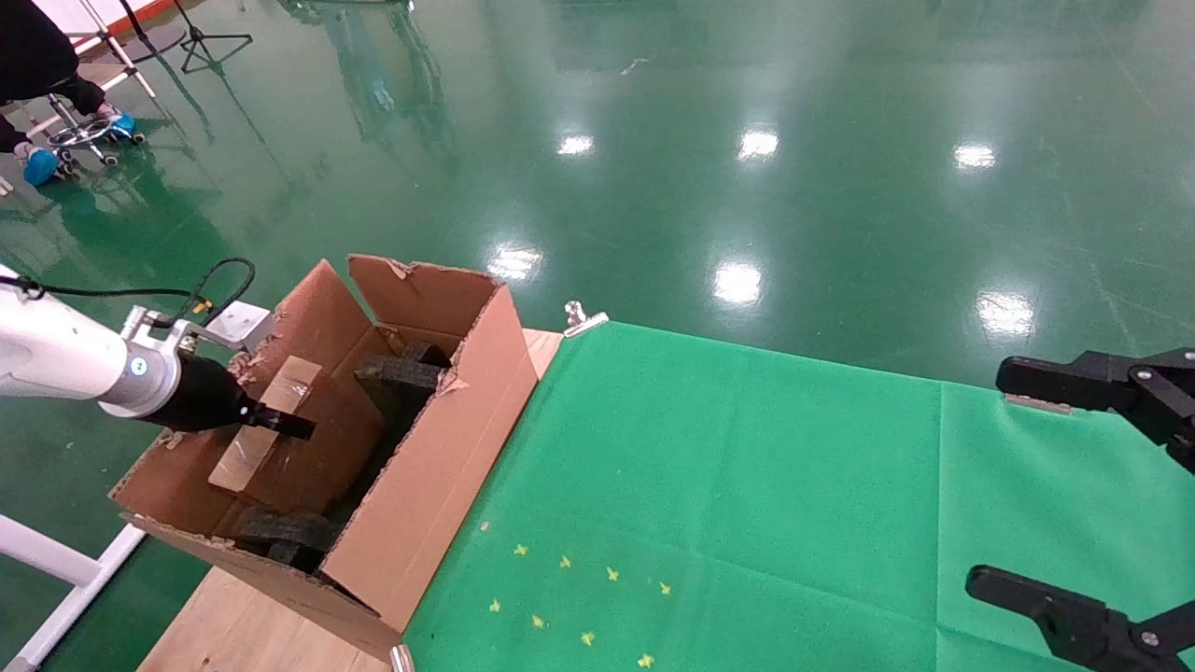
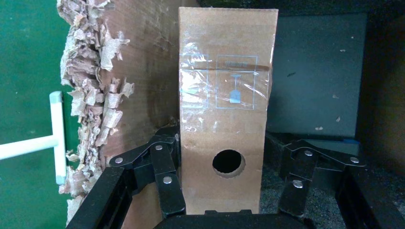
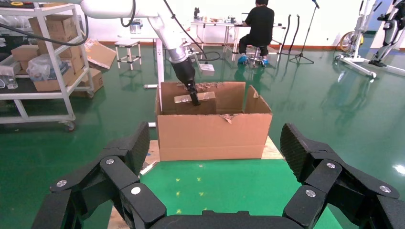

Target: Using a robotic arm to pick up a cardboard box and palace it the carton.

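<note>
The small taped cardboard box (image 1: 266, 425) is inside the large carton (image 1: 448, 448), held by the left gripper. The white robotic arm's left gripper (image 1: 285, 423) reaches into the carton at the box. In the left wrist view the box (image 2: 224, 109), round hole facing the camera, stands between the jaws of the left gripper (image 2: 231, 145). One finger (image 2: 165, 167) touches its side; the other finger (image 2: 298, 171) touches the opposite side, so the gripper is closed on it. My right gripper (image 1: 997, 478) is open and empty over the table's right side, as the right wrist view shows (image 3: 215, 143).
Black foam blocks (image 1: 401, 373) sit inside the carton, whose left flap is torn and ragged (image 2: 90, 109). A green cloth (image 1: 747, 485) with small yellow marks (image 1: 579, 597) covers the table. A metal clip (image 1: 583, 319) holds its far corner. A shelf rack (image 3: 43, 57) stands farther off.
</note>
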Robot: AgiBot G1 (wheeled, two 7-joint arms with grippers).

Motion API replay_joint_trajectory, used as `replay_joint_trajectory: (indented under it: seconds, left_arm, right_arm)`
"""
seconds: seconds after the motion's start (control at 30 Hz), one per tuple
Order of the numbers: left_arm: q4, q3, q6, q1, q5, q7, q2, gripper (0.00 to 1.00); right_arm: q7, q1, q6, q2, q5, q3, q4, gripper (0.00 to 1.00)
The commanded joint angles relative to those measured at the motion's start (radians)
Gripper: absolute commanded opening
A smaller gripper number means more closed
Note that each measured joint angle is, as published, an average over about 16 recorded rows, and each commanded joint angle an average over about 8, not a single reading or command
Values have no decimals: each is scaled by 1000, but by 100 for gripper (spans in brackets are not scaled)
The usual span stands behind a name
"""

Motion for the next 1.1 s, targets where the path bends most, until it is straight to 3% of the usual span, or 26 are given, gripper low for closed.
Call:
replay_joint_trajectory:
  seconds: [0.03, 0.77, 1.1]
  left_arm:
    - [3, -2, -3, 1, -3, 1, 1, 100]
    - [-17, 6, 18, -4, 10, -3, -6, 100]
    - [-122, -3, -7, -82, 6, 7, -27, 100]
  right_arm:
    - [0, 0, 0, 0, 0, 0, 0, 100]
    - [0, 0, 0, 0, 0, 0, 0, 100]
    - [0, 0, 0, 0, 0, 0, 0, 100]
